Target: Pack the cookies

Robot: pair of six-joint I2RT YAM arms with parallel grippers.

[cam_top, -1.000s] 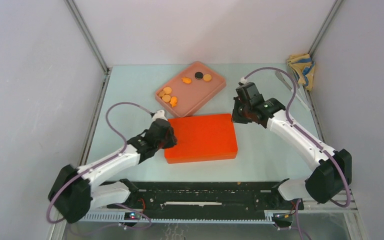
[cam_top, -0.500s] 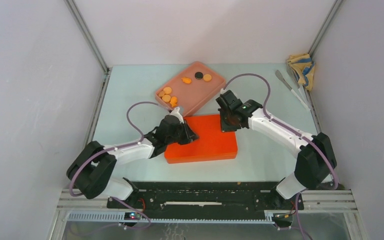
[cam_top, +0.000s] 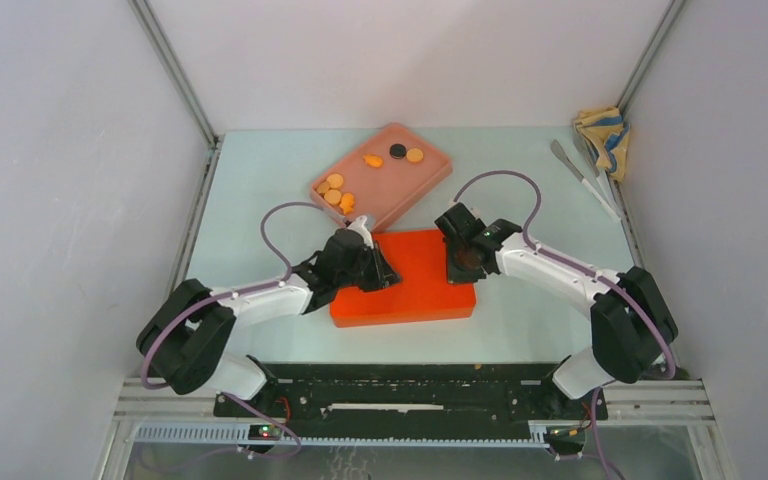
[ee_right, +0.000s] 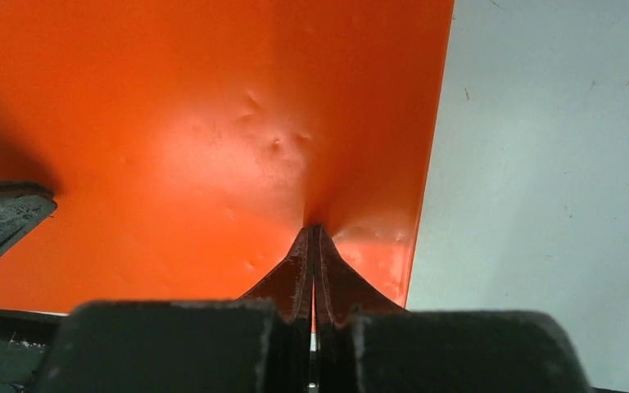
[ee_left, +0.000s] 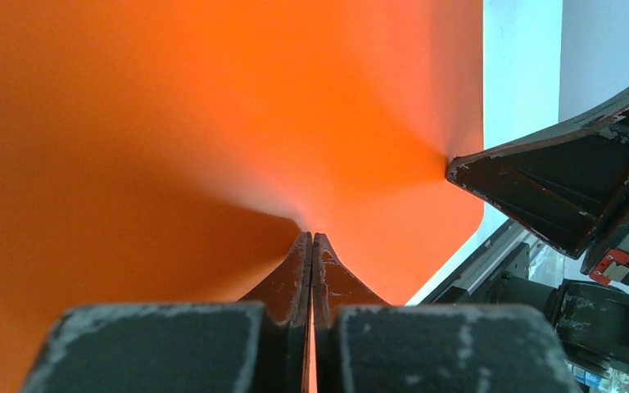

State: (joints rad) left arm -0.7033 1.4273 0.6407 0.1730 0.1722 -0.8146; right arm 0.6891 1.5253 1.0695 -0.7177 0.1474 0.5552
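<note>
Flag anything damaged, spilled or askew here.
The orange lid has small dents in its surface just beyond the right gripper and its shut fingers. The pink tray lies at an angle to the table edges. Its cookies all sit inside; none spilled.

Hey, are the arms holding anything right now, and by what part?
Nothing is clearly held. The left gripper and right gripper are both shut, tips pressed onto the orange lid on its top face, the left near the middle and the right near the right edge; a pinch cannot be ruled out.
</note>
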